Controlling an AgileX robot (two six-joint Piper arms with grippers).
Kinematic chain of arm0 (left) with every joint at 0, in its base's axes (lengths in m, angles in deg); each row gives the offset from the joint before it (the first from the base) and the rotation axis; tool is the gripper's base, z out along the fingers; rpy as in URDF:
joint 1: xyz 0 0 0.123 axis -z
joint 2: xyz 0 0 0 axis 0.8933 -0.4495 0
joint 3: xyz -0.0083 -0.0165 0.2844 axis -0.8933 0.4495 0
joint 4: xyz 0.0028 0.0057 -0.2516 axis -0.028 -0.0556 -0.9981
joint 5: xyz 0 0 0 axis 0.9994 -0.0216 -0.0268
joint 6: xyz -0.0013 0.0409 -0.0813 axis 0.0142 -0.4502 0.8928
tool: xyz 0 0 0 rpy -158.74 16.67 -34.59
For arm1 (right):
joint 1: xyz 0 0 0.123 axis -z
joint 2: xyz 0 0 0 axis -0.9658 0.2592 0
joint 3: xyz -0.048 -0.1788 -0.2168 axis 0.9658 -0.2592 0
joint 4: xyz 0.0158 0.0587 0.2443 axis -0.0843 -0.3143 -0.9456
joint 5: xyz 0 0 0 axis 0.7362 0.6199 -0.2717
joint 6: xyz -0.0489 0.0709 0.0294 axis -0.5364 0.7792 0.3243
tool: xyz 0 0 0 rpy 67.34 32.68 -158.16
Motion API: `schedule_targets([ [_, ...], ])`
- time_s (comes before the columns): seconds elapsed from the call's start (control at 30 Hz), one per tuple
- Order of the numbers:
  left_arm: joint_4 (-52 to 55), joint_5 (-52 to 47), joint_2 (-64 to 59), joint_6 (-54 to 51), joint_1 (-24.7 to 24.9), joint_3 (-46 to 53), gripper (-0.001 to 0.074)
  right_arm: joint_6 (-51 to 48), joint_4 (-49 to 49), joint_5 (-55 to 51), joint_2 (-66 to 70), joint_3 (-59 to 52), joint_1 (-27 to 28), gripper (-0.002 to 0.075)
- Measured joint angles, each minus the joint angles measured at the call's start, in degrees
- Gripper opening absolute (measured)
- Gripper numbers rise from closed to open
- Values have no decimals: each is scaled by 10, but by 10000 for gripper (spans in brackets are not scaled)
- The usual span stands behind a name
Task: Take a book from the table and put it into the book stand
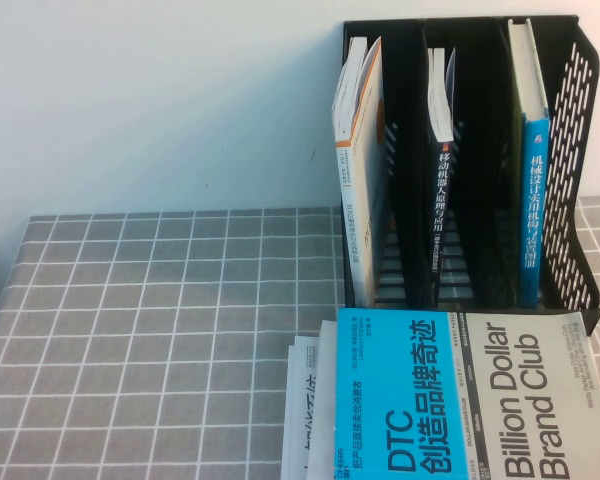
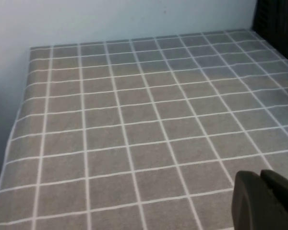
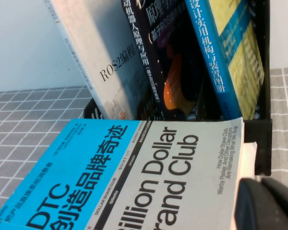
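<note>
Grid-cloth table (image 1: 160,330) spreads wide, black book stand (image 1: 580,150) at two o'clock holds the book (image 1: 533,200) upright in its right slot, "Billion Dollar Brand Club" book (image 1: 480,400) lies at five o'clock, while left gripper (image 2: 266,201) and right gripper (image 3: 269,203) show only in wrist views, cut off, fingers of both closed.

The high view looks down from the robot's side at the table (image 1: 160,330), stand (image 1: 480,160) at one o'clock. The left wrist view sits low over bare cloth. The right wrist view looks closely at the stand, shared with the high view.
</note>
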Motion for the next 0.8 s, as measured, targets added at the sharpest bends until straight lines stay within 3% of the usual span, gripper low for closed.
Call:
schedule_targets([
  [0.47, -37, -3, 0, -2, -144, -1, -3, 0, 0, 0, 0, 0, 0, -5],
  [0.8, -44, -7, 0, -60, -153, -1, -3, 0, 0, 0, 0, 0, 0, -5],
])
